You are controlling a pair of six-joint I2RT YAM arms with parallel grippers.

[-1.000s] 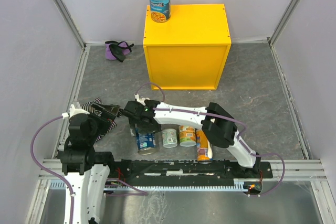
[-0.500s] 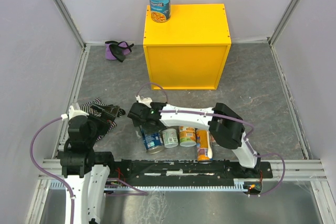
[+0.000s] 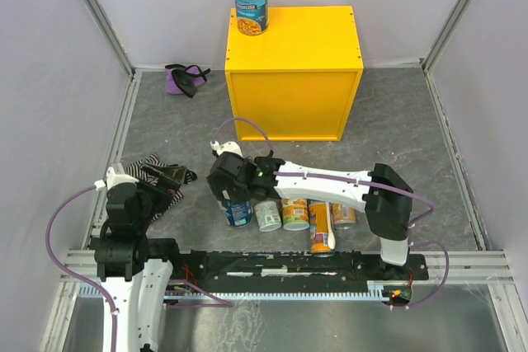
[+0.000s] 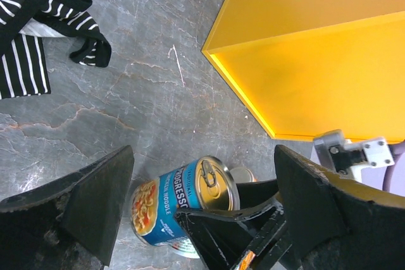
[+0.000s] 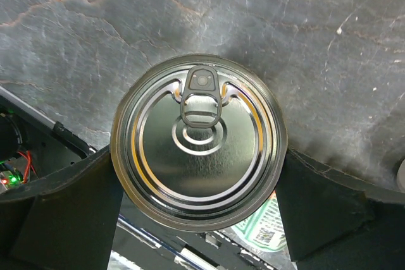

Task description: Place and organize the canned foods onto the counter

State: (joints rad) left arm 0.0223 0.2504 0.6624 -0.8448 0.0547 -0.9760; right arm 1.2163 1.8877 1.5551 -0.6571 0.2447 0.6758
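My right gripper point(image 3: 233, 189) is shut on a blue-labelled can point(image 3: 238, 213) with a silver pull-tab top point(image 5: 199, 140). It holds the can tilted, low over the grey floor, as the left wrist view point(image 4: 177, 210) also shows. A second blue can point(image 3: 252, 6) stands on the back left corner of the yellow counter point(image 3: 293, 39). A pale-green can point(image 3: 268, 217), a short orange can point(image 3: 294, 213), a tall orange can with a white spoon point(image 3: 320, 231) and another orange can point(image 3: 345, 215) sit in a row near the rail. My left gripper point(image 3: 173, 176) is open and empty, left of the held can.
A striped cloth point(image 3: 153, 172) lies under my left gripper and shows in the left wrist view point(image 4: 31, 30). A purple cloth bundle point(image 3: 186, 78) lies at the back left. The metal rail point(image 3: 462, 263) runs along the near edge. Grey walls enclose the floor.
My right gripper has shifted a little right with the blue can in it, and the right arm's elbow has swung right. The left arm has not moved.
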